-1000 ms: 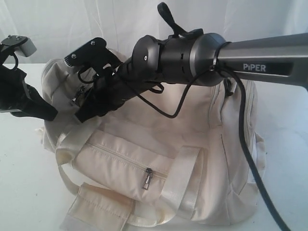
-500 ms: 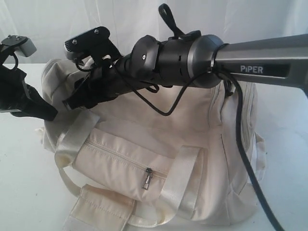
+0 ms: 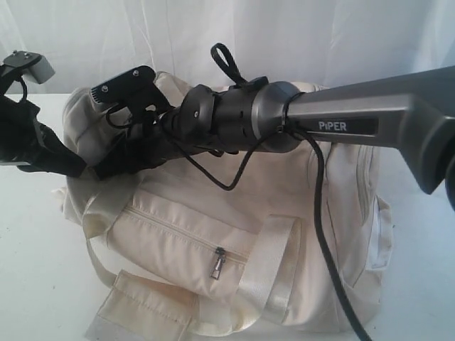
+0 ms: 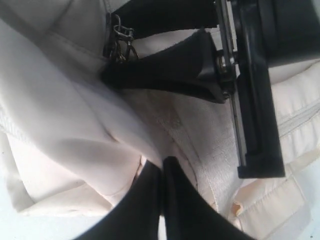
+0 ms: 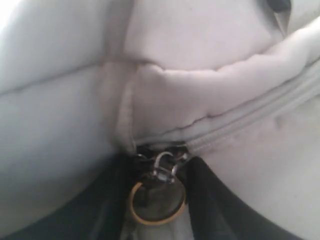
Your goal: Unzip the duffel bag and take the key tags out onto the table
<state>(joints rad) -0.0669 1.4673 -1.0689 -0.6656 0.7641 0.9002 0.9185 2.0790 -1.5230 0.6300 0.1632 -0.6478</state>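
The duffel bag (image 3: 284, 213) is cream fabric, soft and slumped, with glossy webbing straps (image 3: 274, 263) looped over its front and a closed slanting front pocket whose dark metal pull (image 3: 219, 264) hangs down. It lies in the middle of the white table (image 3: 28, 284), with its lower edge cut off by the exterior view. Bare tabletop shows on both sides of the bag (a wider stretch on the left), and a white curtain (image 3: 142, 35) hangs behind. The right arm (image 3: 341, 117) reaches across the top of the bag to its left end, close to the left arm.

The left gripper (image 4: 161, 167) is fully closed, its tips against the fabric at that end; whether a fold is pinched is unclear. The right gripper (image 5: 156, 175) has its jaws partly apart on either side of a zip pull (image 5: 165, 162) and its ring (image 5: 150, 220); I cannot tell whether they clamp it
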